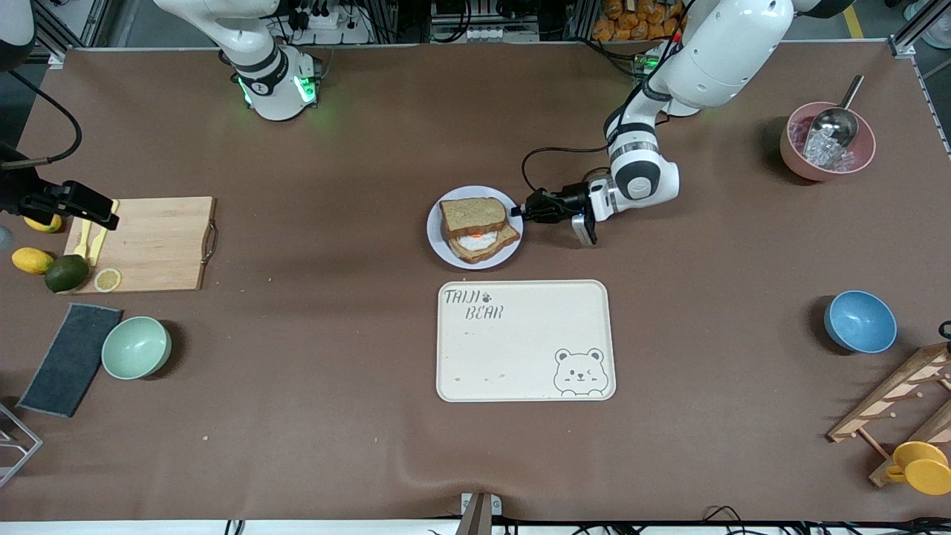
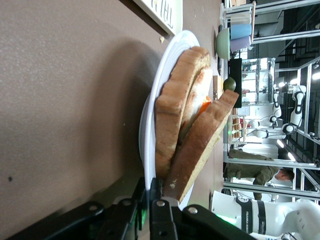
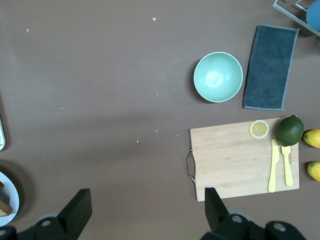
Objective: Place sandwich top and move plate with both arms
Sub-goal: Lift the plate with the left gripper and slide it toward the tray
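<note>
the left gripper (image 1: 518, 211) is sitting low at the rim of the plate (image 1: 438, 236), fingers closed on it, with the sandwich top (image 1: 472, 214) leaning on the egg slice (image 1: 481, 243). the right gripper (image 3: 145, 210) is waiting, spread wide and holding nothing, over the cutting board (image 1: 160, 241).

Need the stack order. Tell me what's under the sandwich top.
Under the sandwich top sits a fried egg on a lower slice, all on the plate. Most of the egg is covered.
</note>
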Controlling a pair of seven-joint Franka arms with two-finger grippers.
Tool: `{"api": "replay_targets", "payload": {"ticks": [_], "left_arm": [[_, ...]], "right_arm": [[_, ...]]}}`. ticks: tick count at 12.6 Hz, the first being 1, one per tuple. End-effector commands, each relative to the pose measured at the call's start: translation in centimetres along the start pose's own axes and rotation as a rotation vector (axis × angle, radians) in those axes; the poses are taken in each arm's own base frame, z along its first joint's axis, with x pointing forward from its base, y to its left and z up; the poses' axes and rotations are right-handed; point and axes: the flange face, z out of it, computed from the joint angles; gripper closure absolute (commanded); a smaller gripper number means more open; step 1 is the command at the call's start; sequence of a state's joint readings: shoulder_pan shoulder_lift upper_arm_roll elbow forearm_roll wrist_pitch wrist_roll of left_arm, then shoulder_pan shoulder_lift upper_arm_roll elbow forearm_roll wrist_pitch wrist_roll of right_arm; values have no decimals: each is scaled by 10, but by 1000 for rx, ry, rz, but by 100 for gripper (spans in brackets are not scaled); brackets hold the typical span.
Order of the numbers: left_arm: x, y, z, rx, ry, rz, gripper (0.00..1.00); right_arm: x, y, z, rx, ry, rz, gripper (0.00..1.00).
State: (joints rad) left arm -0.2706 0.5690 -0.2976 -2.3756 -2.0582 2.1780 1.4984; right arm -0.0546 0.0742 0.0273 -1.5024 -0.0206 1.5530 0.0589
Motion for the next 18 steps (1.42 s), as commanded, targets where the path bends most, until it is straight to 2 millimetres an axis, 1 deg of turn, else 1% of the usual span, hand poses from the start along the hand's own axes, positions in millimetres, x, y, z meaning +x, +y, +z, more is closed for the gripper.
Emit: {"api": "replay_targets", "payload": {"ticks": [1, 10, 12, 15, 18], "left_arm": [[0, -17, 16, 31, 22, 11, 100], [8, -7, 16, 18, 60, -3, 100], [12, 4, 17, 3, 64, -31, 100], [17, 14, 15, 6, 71, -61, 100], [24, 33, 14, -1, 80, -93, 100]], "right_arm": [[-3, -2, -2, -12, -2, 5, 0], [-2, -3, -1, -12, -2, 5, 0], [-3, -3, -3, -12, 0, 5, 0], [-2, -3, -1, -9, -2, 4, 0], [-2, -3, -2, -9, -2, 5, 0]]}}
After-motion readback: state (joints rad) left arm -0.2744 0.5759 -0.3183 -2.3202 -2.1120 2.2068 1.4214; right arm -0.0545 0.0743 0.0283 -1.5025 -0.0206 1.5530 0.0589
